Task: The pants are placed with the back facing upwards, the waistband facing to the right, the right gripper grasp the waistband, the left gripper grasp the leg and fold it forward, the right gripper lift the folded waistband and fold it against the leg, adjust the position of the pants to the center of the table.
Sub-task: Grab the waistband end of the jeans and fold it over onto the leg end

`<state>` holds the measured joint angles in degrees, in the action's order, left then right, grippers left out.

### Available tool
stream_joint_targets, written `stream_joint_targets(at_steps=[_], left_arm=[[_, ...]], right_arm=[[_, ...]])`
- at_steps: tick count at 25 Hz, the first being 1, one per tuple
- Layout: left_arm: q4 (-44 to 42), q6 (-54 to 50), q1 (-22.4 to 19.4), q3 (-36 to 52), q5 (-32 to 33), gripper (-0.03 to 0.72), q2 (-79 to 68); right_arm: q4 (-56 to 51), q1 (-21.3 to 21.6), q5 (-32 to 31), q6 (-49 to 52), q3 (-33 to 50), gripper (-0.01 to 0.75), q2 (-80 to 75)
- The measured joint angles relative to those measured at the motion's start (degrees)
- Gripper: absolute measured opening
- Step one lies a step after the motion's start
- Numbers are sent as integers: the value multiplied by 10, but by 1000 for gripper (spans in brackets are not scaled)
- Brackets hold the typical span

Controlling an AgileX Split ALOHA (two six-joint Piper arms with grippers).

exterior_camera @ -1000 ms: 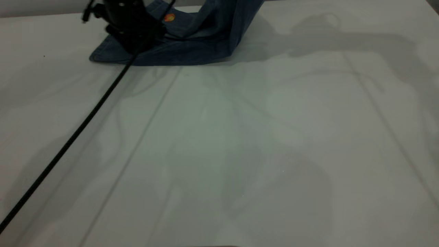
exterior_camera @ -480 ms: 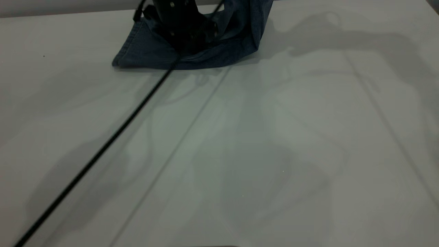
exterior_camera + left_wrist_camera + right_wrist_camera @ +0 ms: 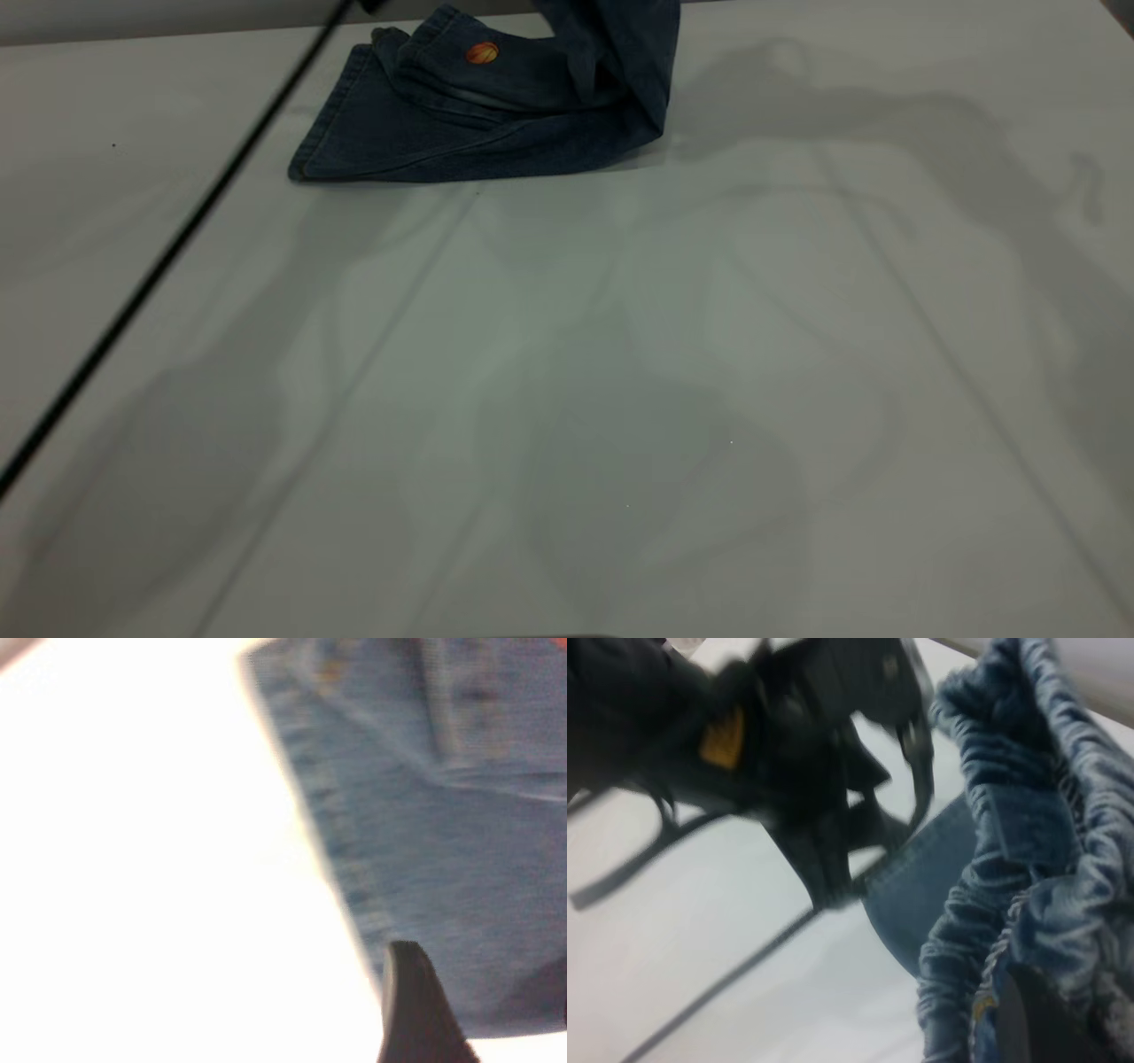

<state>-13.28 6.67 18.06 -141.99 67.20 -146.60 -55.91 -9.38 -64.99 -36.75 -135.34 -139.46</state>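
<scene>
The pants (image 3: 478, 124) lie at the far edge of the table (image 3: 567, 372), folded lengthwise. The printed leg (image 3: 461, 75) rests on top with its orange ball facing up. Their right end rises steeply out of the exterior view. In the right wrist view the gathered waistband (image 3: 1010, 833) hangs bunched, with my right gripper (image 3: 1045, 992) shut on it. My left gripper (image 3: 485, 974) hovers open above the leg's hem (image 3: 337, 859), nothing between its fingers. The left arm's black body (image 3: 788, 753) shows beside the lifted waistband.
A black cable (image 3: 168, 257) slants across the table's left side, from the top edge down to the left edge. The table's far edge (image 3: 177, 31) runs just behind the pants. Arm shadows fall on the surface at the right.
The left gripper has let go of the leg and risen out of the exterior view, uncovering the ball print. Its cable swung left. The pants' right end stays held up.
</scene>
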Motion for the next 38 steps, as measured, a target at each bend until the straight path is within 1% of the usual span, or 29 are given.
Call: stream_joint_targets(at_steps=[3, 6, 12, 18, 21, 23, 25, 30, 31, 32, 34, 36, 38], left_arm=[[-38, -13, -6, -6, 0, 360, 17], [-56, -20, -13, -8, 0, 360, 34], [-58, -44, -26, -29, 0, 360, 53], [-59, -45, -28, -48, 0, 360, 64], [-53, -45, -28, -50, 0, 360, 64], [-36, -45, -28, -50, 0, 360, 64], [-20, -45, -28, -52, 0, 360, 64], [21, -35, -28, -52, 0, 360, 64], [29, -27, -28, -52, 0, 360, 64], [38, -20, -28, -52, 0, 360, 64], [61, -5, -28, -52, 0, 360, 64], [86, 10, -28, -52, 0, 360, 62], [114, 28, -28, -53, 0, 360, 55]], right_arm=[[-1, -19, 32, 8, 0, 37, -18], [-3, -34, 61, 10, 0, 37, -38], [-24, -64, 115, 12, 0, 37, -80], [-80, -103, 168, 6, 0, 38, -121], [-110, -121, 195, 5, 0, 55, -135], [-135, -130, 207, 5, 0, 97, -142], [-162, -133, 212, 5, 0, 171, -147], [-184, -131, 216, 6, 0, 467, -149], [-179, -129, 211, 6, 0, 518, -150], [-169, -125, 204, 9, 0, 550, -150], [-127, -111, 182, 24, -1, 588, -150], [-63, -88, 153, 56, -3, 587, -150], [25, -60, 128, 93, -3, 579, -146]])
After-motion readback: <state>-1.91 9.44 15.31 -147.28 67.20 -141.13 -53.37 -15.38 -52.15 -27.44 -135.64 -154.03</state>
